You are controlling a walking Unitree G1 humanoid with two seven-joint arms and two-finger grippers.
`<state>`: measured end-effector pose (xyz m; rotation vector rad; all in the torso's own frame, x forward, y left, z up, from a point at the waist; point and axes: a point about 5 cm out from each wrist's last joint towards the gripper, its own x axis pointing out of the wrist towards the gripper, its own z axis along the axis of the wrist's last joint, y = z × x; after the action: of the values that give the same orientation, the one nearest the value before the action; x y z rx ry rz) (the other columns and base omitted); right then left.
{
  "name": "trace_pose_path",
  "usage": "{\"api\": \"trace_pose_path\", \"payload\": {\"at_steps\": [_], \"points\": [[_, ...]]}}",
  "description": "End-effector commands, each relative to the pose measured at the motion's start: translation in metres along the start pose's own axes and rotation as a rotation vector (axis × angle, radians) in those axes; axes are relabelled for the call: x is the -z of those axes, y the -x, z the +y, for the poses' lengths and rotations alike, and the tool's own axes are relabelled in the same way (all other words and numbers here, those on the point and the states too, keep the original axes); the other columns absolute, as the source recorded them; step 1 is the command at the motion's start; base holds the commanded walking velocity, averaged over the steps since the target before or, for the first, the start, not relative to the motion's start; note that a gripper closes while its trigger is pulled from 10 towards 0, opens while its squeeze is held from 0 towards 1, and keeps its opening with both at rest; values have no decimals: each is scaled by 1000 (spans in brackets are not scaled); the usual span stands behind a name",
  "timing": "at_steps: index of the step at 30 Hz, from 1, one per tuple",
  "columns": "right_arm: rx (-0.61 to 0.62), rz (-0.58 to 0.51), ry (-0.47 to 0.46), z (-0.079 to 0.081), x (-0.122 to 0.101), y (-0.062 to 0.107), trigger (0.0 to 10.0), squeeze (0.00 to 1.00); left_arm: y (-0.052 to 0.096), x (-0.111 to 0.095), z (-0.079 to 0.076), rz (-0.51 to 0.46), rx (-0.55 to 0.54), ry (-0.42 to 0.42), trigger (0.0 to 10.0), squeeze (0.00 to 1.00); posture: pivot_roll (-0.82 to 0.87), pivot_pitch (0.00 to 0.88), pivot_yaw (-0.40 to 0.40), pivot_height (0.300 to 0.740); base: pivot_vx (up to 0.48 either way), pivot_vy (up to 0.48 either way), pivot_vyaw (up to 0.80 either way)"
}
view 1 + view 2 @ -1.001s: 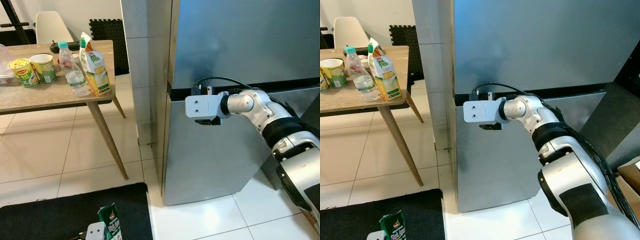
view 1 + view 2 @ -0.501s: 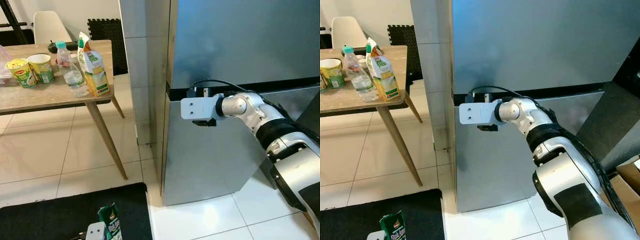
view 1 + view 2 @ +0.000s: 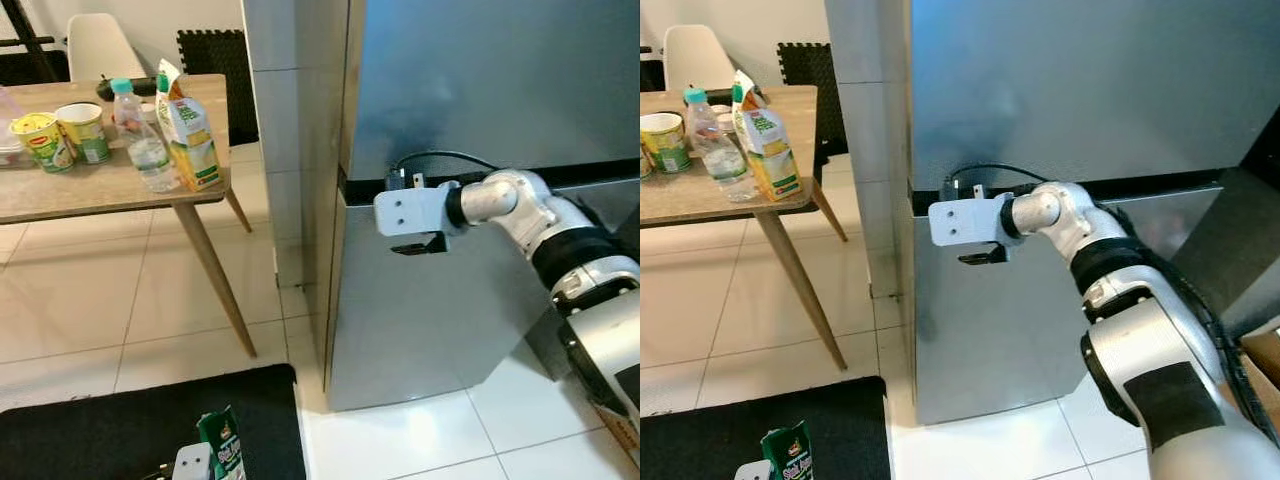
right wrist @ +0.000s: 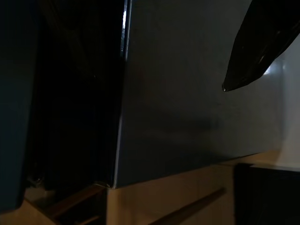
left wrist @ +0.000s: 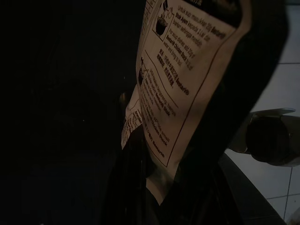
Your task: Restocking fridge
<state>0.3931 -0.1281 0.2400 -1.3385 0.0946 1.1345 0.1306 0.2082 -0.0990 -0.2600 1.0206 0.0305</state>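
The steel fridge (image 3: 480, 90) stands shut, with a black seam (image 3: 590, 172) between its upper and lower doors. My right arm reaches across the lower door. The right gripper (image 3: 415, 243) sits at the seam near the fridge's left edge, open, one black finger (image 4: 260, 42) over the grey door face. Low in front of me, my left gripper (image 3: 197, 464) is shut on a green pouch (image 3: 224, 448). The pouch's printed label (image 5: 187, 93) shows close up in the left wrist view.
A wooden table (image 3: 60, 195) stands to the left with a water bottle (image 3: 140, 140), a juice carton (image 3: 187, 130) and two noodle cups (image 3: 40, 145). Behind it is a white chair (image 3: 100, 45). A black mat (image 3: 110, 425) lies on the tiled floor below me.
The view has swayed slightly. My right gripper stays at the seam between the doors, and the left keeps hold of the pouch.
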Motion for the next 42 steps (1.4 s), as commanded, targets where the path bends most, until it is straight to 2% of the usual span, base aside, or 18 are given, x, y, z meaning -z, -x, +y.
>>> {"api": "trace_pose_path", "payload": {"at_steps": [1, 9, 14, 18, 20, 21, 23, 24, 25, 28, 29, 32, 33, 35, 36, 37, 39, 42], "points": [[-180, -9, 24, 24, 2, -12, 10000, 0, 1, 15, -5, 52, 20, 20, 10000, 0, -97, 7, -52, 740, 0, 0, 0], [-292, -98, -4, 26, -2, -3, 10000, 0, 1, 16, -6, 55, 22, 24, 10000, 0, -95, 7, -53, 740, 0, 0, 0], [-373, -167, -30, 27, -3, 8, 10000, 0, 1, 16, -6, 54, 23, 25, 10000, 0, -95, 7, -53, 740, 0, 0, 0], [-397, -418, -69, 21, -26, 27, 10000, 0, 1, 16, -6, 53, 24, 26, 10000, 0, -95, 7, -53, 740, 0, 0, 0], [-397, -418, -69, 21, -26, 27, 10000, 0, 1, 16, -6, 53, 24, 26, 10000, 0, -95, 7, -53, 740, 0, 0, 0], [-335, -704, -108, 7, -56, 55, 10000, 0, 1, 16, -5, 54, 26, 27, 10000, 0, -94, 7, -48, 740, 0, 0, 0], [-335, -704, -108, 7, -56, 55, 10000, 0, 1, 16, -5, 54, 26, 27, 10000, 0, -94, 7, -48, 740, 0, 0, 0], [-334, -838, -119, 3, -70, 69, 10000, 0, 1, 16, -5, 55, 26, 27, 10000, 0, -94, 7, -48, 740, 0, 0, 0], [-319, -1052, -144, -6, -87, 89, 10000, 0, 1, 16, -5, 56, 28, 28, 10000, 0, -94, 7, -48, 740, 0, 0, 0], [-312, -1093, -151, -8, -90, 92, 10000, 0, 1, 16, -6, 55, 29, 28, 10000, 0, -94, 7, -48, 740, 0, 0, 0], [-280, -1160, -165, -14, -92, 92, 10000, 0, 1, 16, -6, 54, 31, 29, 10000, 0, -93, 3, -51, 740, 0, 0, 0], [-242, -1126, -157, -18, -91, 85, 10000, 0, 1, 16, -7, 53, 33, 29, 10000, 0, -91, 3, -51, 740, 0, 0, 0], [-213, -1034, -135, -19, -86, 73, 10000, 0, 1, 15, -7, 53, 34, 29, 10000, 0, -91, 3, -51, 740, 0, 0, 0], [-155, -750, -73, -18, -73, 46, 10000, 0, 1, 15, -7, 54, 35, 27, 10000, 0, -93, 0, -49, 740, 0, 0, 0], [-140, -638, -42, -16, -68, 39, 2431, 0, 1, 15, -7, 54, 36, 26, 10000, 0, -93, 0, -50, 740, 0, 0, 0], [-132, -586, -28, -14, -65, 37, 0, 0, 1, 15, -7, 54, 36, 25, 10000, 0, -93, 0, -50, 740, 0, 0, 0], [-142, -569, -33, -12, -64, 39, 0, 0, 1, 15, -7, 54, 36, 25, 10000, 0, -93, 0, -50, 740, 0, 0, 0], [-189, -520, 16, -8, -67, 47, 0, 0, 1, 15, -7, 56, 37, 21, 10000, 0, -93, 0, -49, 740, 0, 0, 0]]}}
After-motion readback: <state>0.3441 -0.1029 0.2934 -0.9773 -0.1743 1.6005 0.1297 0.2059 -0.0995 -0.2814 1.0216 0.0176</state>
